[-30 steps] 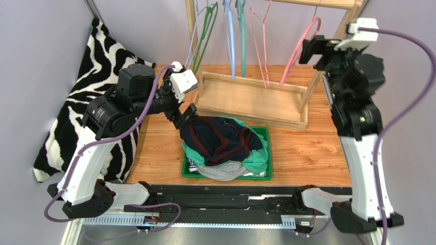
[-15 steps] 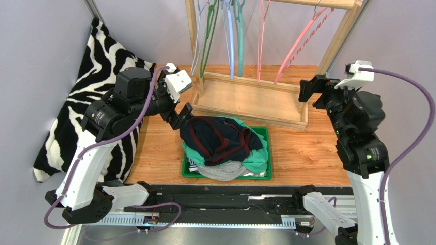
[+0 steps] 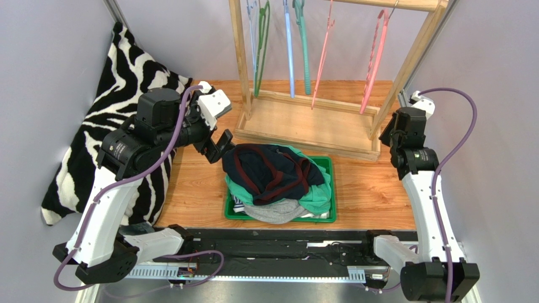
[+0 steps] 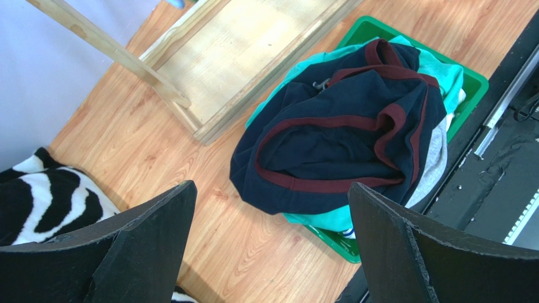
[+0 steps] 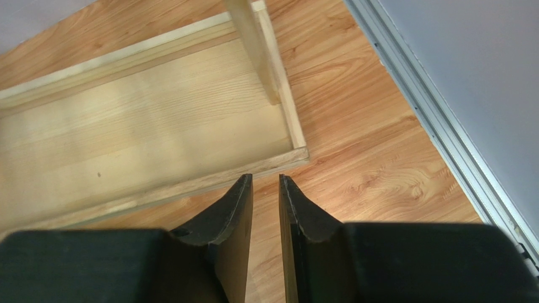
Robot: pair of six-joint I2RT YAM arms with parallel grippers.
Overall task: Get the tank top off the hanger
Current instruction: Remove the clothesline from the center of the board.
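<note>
The navy tank top (image 3: pixel 272 170) with maroon trim lies crumpled on top of a pile of clothes in the green tray (image 3: pixel 329 165); in the left wrist view the tank top (image 4: pixel 341 126) fills the middle. No hanger is in it. Several bare hangers, among them a pink hanger (image 3: pixel 376 57), hang from the wooden rack. My left gripper (image 3: pixel 218 144) hovers open just left of the pile, and the left gripper (image 4: pixel 271 186) has nothing between its fingers. My right gripper (image 3: pixel 387 134) is low by the rack's right post. The right gripper (image 5: pixel 264 178) is narrowed to a slit, holding nothing.
The wooden rack base (image 3: pixel 303 123) stands behind the tray, with the same base (image 5: pixel 145 120) just ahead of the right fingers. A zebra-print cloth (image 3: pixel 120 82) drapes over the table's left edge. A metal rail (image 5: pixel 443 139) runs along the right wall.
My right arm has dropped from the rack's top rail down toward the table beside the rack base, and its jaws have narrowed. The left gripper drew back slightly left. The hangers swung.
</note>
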